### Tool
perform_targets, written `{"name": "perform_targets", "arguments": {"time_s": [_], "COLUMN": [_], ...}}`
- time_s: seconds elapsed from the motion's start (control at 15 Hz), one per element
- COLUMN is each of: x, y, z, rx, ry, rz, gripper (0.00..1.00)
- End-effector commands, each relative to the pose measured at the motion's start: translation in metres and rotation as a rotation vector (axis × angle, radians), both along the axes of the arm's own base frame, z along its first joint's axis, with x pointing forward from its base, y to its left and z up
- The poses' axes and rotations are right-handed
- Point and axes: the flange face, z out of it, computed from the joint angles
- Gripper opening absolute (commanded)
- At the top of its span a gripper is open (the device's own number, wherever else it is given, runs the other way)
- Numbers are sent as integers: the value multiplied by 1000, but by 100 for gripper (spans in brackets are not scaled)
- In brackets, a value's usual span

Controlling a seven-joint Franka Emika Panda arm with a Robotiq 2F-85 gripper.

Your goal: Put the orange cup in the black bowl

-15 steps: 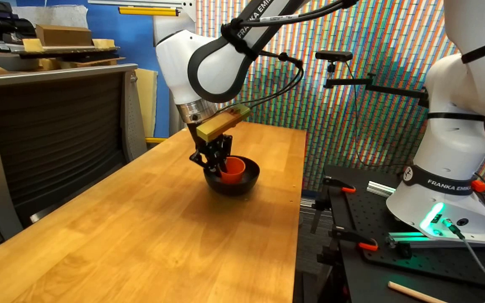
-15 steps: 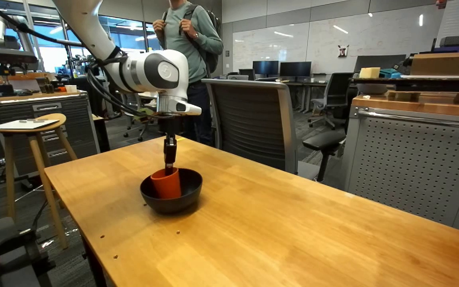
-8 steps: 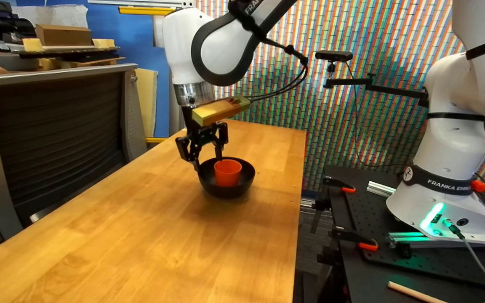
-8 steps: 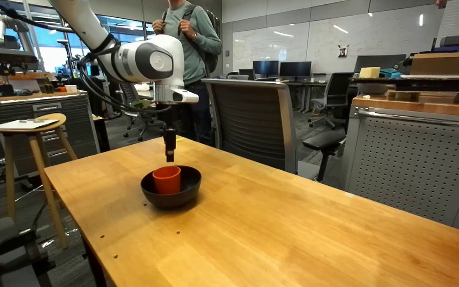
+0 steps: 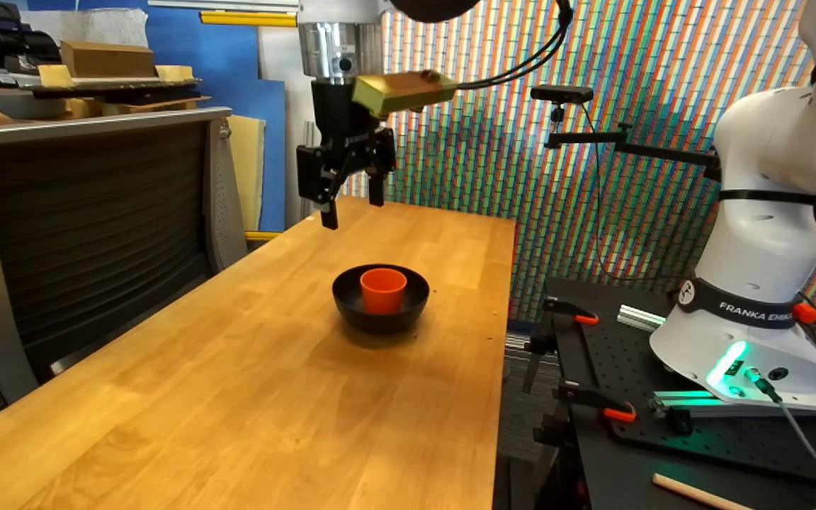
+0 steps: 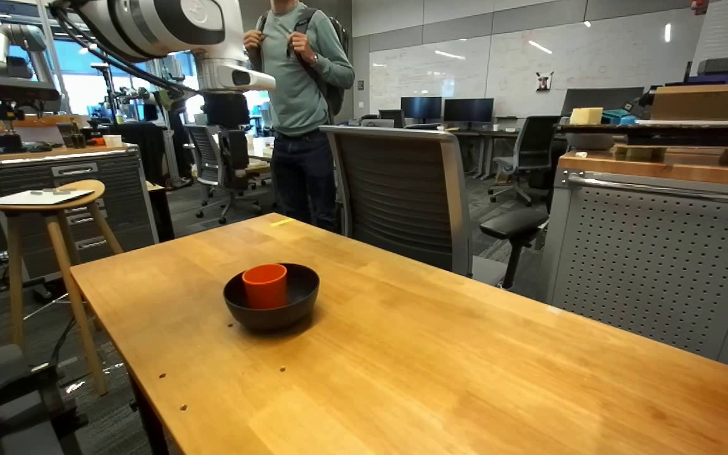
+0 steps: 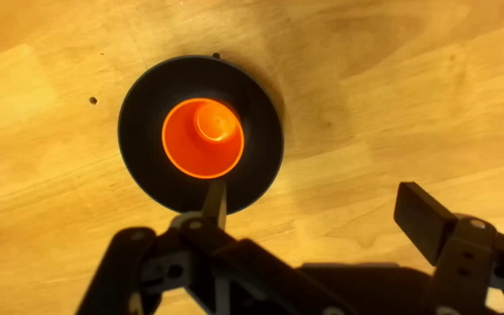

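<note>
One cup [image 6: 265, 287] stands upright inside the bowl [image 6: 272, 318], with its mouth up, in both exterior views. From above, in the wrist view, it sits near the middle, with dark bowl showing all round it. From where I am its foot is hidden behind the bowl's wall, so resting flat is only my guess. The bowl itself is on the table [image 6: 440, 360]. The claw [image 5: 353, 207] hangs higher, well apart from both, its jaws spread wide with nothing between them.

To my eye the placing is done, and the step in hand is getting the claw out of the way; what the task asks for looks met. The next move calls for little: go up and off to the side with the jaws wide, no reaching down. Should the claw swing low here, it could catch the rim and tip the cup, so I'd simply leave the pair alone.
</note>
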Motion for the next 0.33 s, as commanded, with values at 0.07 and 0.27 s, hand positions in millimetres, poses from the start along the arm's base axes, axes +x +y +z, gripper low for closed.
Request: {"name": "perform_targets", "arguments": {"time_s": [0.07, 0.27], "x": [-13, -17], "y": [21, 26], "z": [17, 18], "rx": [5, 7], "ry": [26, 31], "rz": [105, 119], "gripper": [100, 100]}}
